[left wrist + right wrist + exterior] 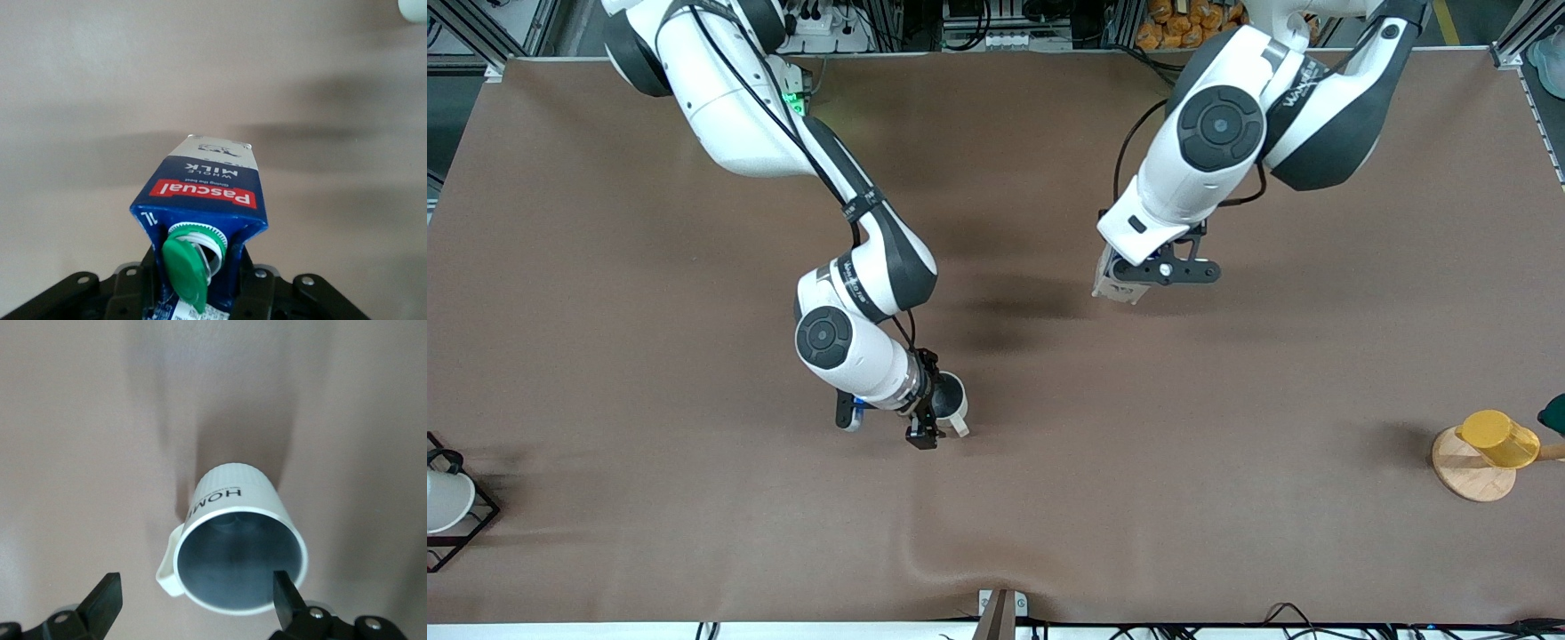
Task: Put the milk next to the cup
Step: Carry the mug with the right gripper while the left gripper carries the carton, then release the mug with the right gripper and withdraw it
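Note:
The white cup (953,397) with a grey inside and dark lettering stands upright on the brown table; it also shows in the right wrist view (241,550). My right gripper (927,420) (197,600) is open right at the cup. One finger (288,597) is over its opening and the other (105,601) is outside, beside the handle. My left gripper (1131,277) (199,293) is shut on the milk (1112,286) (203,193), a dark blue carton with a red band. It holds the carton tilted above the middle of the table. The green cap (185,272) hangs open.
A yellow cup (1498,437) lies on a round wooden board (1469,471) at the left arm's end, with a dark green thing (1554,413) at the view's edge. A white cup with a dark handle in a black wire rack (476,520) stands at the right arm's end.

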{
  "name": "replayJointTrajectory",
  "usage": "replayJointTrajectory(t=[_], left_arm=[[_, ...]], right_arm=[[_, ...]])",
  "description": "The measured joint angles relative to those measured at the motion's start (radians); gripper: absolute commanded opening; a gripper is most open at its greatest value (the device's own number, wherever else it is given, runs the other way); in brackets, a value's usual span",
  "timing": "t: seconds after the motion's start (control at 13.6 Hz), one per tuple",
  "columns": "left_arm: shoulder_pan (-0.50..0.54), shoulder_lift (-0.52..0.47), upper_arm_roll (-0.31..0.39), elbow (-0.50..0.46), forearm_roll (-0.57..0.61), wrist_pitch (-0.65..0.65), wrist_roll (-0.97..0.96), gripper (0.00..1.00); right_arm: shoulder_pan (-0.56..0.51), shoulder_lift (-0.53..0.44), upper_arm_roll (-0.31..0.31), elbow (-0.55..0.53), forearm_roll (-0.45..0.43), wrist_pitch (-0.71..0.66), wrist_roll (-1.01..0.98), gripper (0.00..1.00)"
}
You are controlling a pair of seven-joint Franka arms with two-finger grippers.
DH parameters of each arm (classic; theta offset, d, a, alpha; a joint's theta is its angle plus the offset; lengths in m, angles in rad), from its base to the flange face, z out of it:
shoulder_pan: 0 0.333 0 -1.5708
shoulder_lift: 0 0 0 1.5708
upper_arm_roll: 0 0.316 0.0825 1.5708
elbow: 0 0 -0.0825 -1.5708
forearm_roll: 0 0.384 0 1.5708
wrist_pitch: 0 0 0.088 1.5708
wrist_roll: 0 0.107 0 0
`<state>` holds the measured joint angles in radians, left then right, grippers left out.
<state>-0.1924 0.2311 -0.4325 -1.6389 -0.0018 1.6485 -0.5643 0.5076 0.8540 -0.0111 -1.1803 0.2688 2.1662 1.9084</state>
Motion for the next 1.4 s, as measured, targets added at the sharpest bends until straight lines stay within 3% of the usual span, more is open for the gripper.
replayJointTrajectory(t=[0.15,0.44,0.59,0.96,1.1,1.4], left_arm=[[-0.002,-0.001,-0.025,-0.002,0.000,-0.004,-0.027,0.38],[-0.027,0.010,-0.040,0.002,0.000,0.031,-0.131,0.37],[-0.067,0.053,-0.040,0.042,0.000,0.055,-0.237,0.37],[-0.208,0.243,-0.027,0.256,0.000,0.115,-0.461,0.36],[-0.269,0.287,0.019,0.296,0.000,0.148,-0.497,0.35],[-0.448,0.352,0.197,0.335,0.000,0.240,-0.494,0.35]], right_arm=[[-0.019,-0.026,-0.002,0.049,-0.002,-0.117,-0.034,1.00],[-0.131,-0.142,-0.010,0.048,-0.002,-0.313,-0.401,1.00],[-0.214,-0.212,-0.011,-0.031,-0.001,-0.337,-0.605,1.00],[-0.408,-0.371,-0.014,-0.245,-0.019,-0.372,-1.099,1.00],[-0.460,-0.410,-0.014,-0.274,-0.062,-0.393,-1.216,1.00],[-0.524,-0.422,-0.014,-0.293,-0.102,-0.385,-1.391,1.00]])
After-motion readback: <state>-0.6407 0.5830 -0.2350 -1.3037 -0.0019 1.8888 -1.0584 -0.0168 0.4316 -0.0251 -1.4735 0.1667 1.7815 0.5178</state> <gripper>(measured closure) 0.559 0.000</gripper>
